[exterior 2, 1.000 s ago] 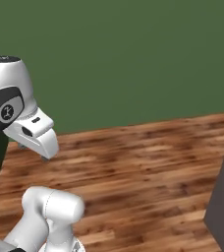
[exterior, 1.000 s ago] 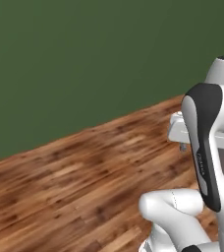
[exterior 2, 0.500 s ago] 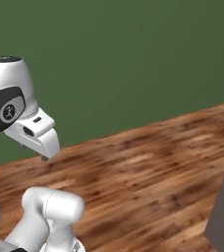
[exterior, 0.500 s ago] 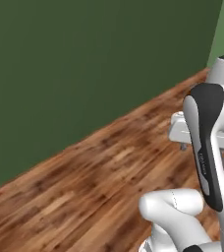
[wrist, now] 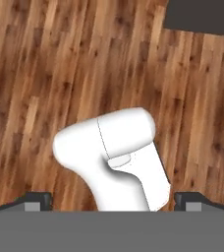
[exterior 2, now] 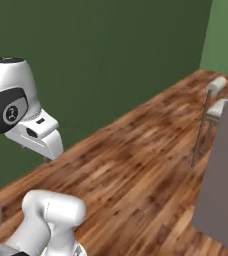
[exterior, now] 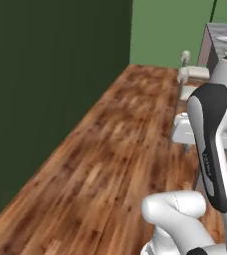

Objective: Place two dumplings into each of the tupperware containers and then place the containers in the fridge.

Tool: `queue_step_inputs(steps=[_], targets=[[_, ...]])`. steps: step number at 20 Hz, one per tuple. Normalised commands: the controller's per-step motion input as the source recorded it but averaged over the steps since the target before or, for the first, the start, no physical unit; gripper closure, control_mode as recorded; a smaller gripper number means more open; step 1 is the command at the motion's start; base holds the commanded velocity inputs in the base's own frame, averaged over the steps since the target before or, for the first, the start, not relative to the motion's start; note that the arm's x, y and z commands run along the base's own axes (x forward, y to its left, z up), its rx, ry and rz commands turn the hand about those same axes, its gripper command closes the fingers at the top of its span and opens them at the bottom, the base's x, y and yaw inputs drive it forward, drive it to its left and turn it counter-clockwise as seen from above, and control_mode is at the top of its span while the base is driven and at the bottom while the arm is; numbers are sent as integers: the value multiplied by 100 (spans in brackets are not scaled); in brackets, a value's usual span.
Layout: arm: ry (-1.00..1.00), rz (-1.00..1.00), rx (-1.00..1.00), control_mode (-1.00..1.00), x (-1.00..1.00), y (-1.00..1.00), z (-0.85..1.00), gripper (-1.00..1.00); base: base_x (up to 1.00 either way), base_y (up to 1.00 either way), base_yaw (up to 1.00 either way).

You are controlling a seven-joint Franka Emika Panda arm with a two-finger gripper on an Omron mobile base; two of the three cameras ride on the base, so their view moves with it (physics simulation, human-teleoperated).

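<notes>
The dumplings, the tupperware containers and the fridge are out of view. In the hand view my gripper (wrist: 112, 201) points down at the wooden floor (wrist: 45, 74). Its two dark fingertips (wrist: 35, 199) stand far apart at the bottom corners, open, with nothing held between them. The arm is folded close above the base, and its hand (exterior 2: 38, 137) hangs over the floor in the right base view.
A dark green wall (exterior: 46, 74) runs along the left and meets a lighter green wall (exterior: 170, 30) at a corner. White stools (exterior 2: 213, 102) stand beside a grey counter block (exterior 2: 221, 190) on the right. Open wooden floor (exterior: 110, 159) lies ahead.
The whole picture has shifted, so the base has turned. The wall corner, the stools and the counter block have come into view. The gripper stays open.
</notes>
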Motion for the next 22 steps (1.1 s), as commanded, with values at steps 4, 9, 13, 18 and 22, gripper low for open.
queue_step_inputs(steps=[4,9,13,18,22], targets=[[0,0,0,100,0,0,0,-100,81,79,-67],[0,0,0,100,0,0,0,-100,91,87,-62],[0,0,0,100,0,0,0,-100,94,90,-60],[0,0,0,100,0,0,0,-100,100,93,-51],[0,0,0,100,0,0,0,-100,100,88,-47]])
